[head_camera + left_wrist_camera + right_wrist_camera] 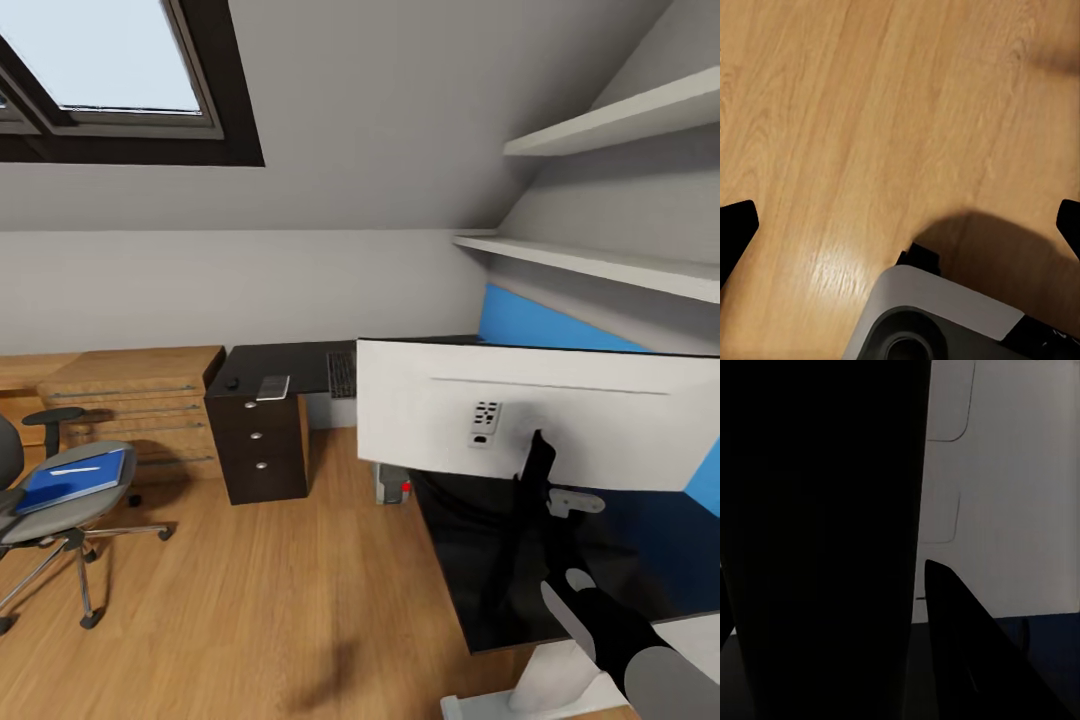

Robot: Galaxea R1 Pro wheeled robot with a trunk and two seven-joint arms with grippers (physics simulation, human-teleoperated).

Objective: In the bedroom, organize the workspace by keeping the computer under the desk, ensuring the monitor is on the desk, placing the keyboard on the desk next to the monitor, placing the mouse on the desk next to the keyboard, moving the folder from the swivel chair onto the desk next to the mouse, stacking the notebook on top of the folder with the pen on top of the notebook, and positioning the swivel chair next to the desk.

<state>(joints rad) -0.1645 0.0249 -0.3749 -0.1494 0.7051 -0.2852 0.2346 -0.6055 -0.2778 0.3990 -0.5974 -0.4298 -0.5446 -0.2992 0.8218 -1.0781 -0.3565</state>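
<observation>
The monitor (540,410) shows its white back above the black desk (470,570). My right gripper (540,475) reaches up to its thin black stand (825,510) and is shut on it, one finger (971,660) on each side. On the desk's far wing lie the keyboard (342,374), the notebook (272,387) and the mouse (232,382). The grey computer (390,485) stands under the desk. At the left, the swivel chair (50,520) carries the blue folder (75,480) with a thin white pen (75,468) on it. My left gripper (900,225) hangs open over the floor.
A black drawer unit (258,445) stands under the desk's far end, with low wooden shelf units (130,400) beside it. White wall shelves (600,260) jut out at the right above the desk. Wood floor (280,600) lies between chair and desk. My grey base (937,315) is below the left gripper.
</observation>
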